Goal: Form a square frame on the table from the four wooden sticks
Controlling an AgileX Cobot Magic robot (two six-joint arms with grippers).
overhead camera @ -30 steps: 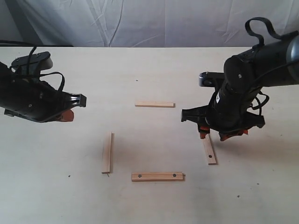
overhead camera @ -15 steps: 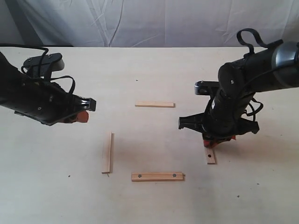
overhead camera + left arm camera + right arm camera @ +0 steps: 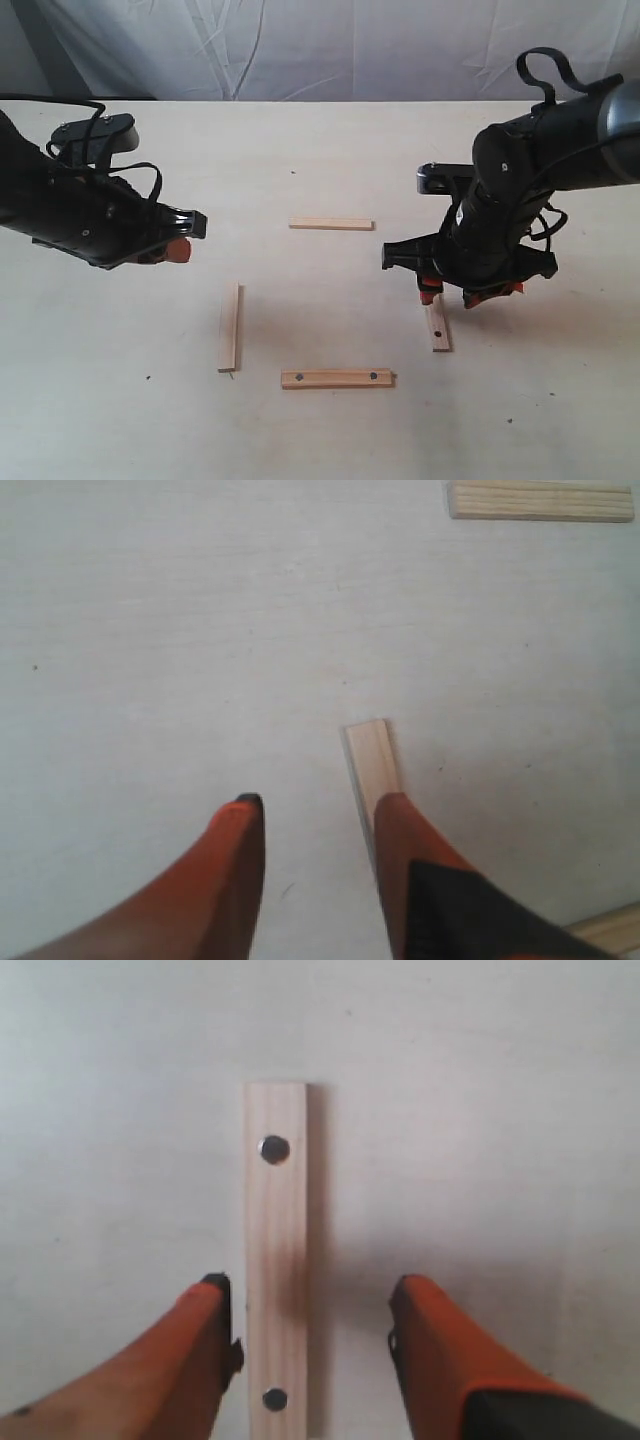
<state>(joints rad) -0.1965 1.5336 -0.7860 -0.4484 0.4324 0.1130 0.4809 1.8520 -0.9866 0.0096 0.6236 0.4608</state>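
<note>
**Four sticks in a loose ring, corners not meeting**

So there's a plain pale flat wooden stick [image 3: 331, 224] at 12 o'clock. A pale holed wooden stick [image 3: 437, 324] sits at 3, a second holed stick [image 3: 337, 378] at 6 and a second plain stick [image 3: 229, 328] at 9. They ring a bare patch of the cream tabletop [image 3: 300, 150], none touching. The black right gripper with orange fingers [image 3: 465, 293] sits over the 3 o'clock one, jaws spread either side, not pinching. The left gripper [image 3: 178, 250] hovers out around 10 o'clock, jaws spread too.

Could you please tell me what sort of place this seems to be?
Probably a robotics lab bench: a plain cream table, a wrinkled white backdrop cloth, and an orange-fingered left gripper and right gripper.
</note>
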